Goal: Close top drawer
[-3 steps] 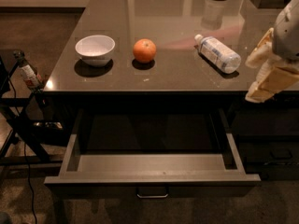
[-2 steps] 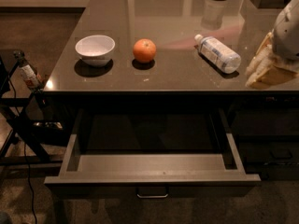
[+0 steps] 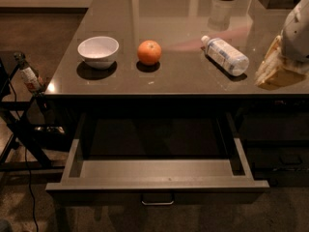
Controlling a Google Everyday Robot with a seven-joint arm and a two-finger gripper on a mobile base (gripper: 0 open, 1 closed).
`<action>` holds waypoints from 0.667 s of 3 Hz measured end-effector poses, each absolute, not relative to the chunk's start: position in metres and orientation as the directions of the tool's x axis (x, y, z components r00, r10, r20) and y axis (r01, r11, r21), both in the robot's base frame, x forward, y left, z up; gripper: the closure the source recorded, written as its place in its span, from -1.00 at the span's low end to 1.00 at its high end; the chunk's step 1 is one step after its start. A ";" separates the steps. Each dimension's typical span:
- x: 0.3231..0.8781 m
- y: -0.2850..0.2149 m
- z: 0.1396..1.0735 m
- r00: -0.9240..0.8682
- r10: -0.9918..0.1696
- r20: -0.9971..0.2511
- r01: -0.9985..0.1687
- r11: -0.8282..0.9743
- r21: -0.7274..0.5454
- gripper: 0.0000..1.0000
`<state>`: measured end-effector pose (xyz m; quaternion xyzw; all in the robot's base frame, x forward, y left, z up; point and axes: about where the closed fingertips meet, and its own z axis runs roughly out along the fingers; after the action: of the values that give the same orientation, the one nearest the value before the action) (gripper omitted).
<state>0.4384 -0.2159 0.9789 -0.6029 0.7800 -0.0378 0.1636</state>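
The gripper hangs at the right edge of the surface; whether it is clenched or released, I cannot tell. The top drawer remains pulled out nearward, unmoved, so closing hasn't begun.

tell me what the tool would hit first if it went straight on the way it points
Probably the tabletop: the tool hangs over it at picture right, pointing down and left, well above the surface. The bottle lies left of that line, though depth is unclear.
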 end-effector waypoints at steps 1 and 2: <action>0.438 -0.216 0.979 -0.220 -0.953 -0.210 -0.928 0.271 -0.257 1.00; 0.436 -0.218 0.980 -0.236 -0.949 -0.207 -0.918 0.288 -0.272 1.00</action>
<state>0.4357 -0.2182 0.9796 -0.5950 0.7847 -0.0467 0.1674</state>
